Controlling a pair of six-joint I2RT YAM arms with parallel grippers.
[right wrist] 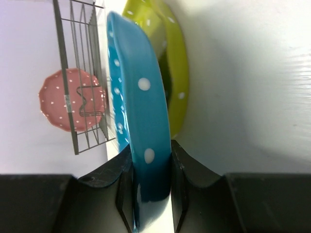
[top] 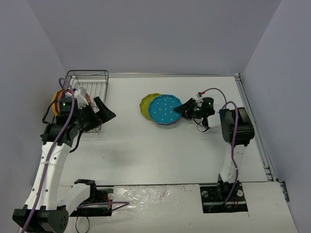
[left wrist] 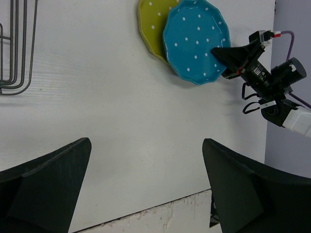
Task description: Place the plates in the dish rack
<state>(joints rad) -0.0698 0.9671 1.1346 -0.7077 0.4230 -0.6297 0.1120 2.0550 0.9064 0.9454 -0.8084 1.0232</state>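
Observation:
The teal-blue plate [top: 164, 109] lies overlapping the olive-yellow plate [top: 146, 104] at mid-table. My right gripper [top: 183, 108] is shut on the teal plate's right rim; in the right wrist view the rim [right wrist: 146, 145] sits pinched between both pads, with the olive plate [right wrist: 176, 73] behind it. The dark wire dish rack [top: 92, 82] stands at the far left, with a pink plate [top: 84, 99] upright in it, also seen through the wires in the right wrist view [right wrist: 68, 99]. An orange plate [top: 57, 96] shows at the rack's left side. My left gripper [top: 103, 112] is open and empty, right of the rack.
The left wrist view looks down over bare table at both plates [left wrist: 197, 41], the right gripper [left wrist: 233, 56] and a rack corner [left wrist: 19, 53]. Grey walls enclose the table; its near edge [left wrist: 160, 208] is rough white.

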